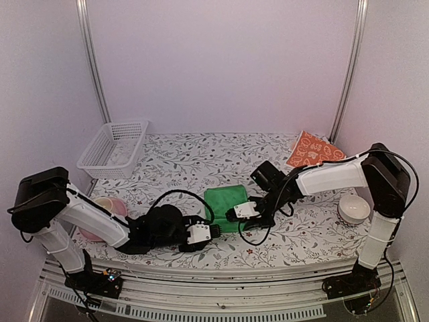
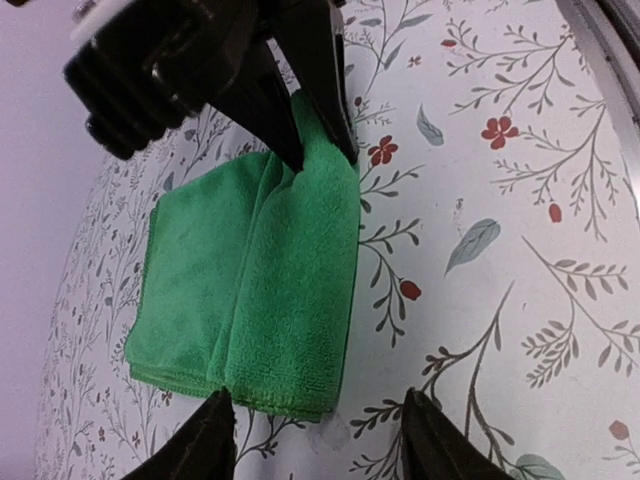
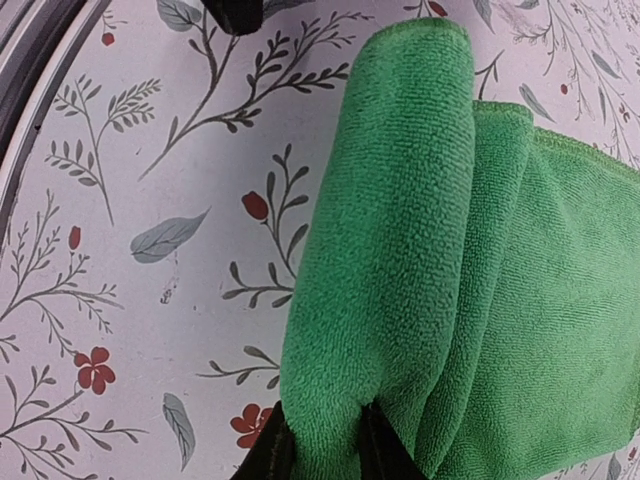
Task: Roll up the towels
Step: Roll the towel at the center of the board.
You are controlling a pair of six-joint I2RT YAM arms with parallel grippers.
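Note:
The green towel [image 1: 224, 200] lies on the flowered table, its near edge folded over into a thick roll [image 3: 400, 230]. My right gripper [image 3: 320, 452] is shut on one end of that rolled edge; in the top view the right gripper [image 1: 234, 217] is at the towel's near right side. My left gripper [image 2: 320, 440] is open, its fingers either side of the roll's other end [image 2: 290, 380] without touching it; in the top view the left gripper [image 1: 216, 231] is at the towel's near edge. The orange-red patterned towel [image 1: 312, 151] lies flat at the back right.
A white plastic basket [image 1: 114, 147] stands at the back left. A pink bowl [image 1: 107, 208] sits beside the left arm. A white bowl [image 1: 353, 209] sits near the right arm's base. A metal rail [image 1: 221, 275] runs along the table's front edge.

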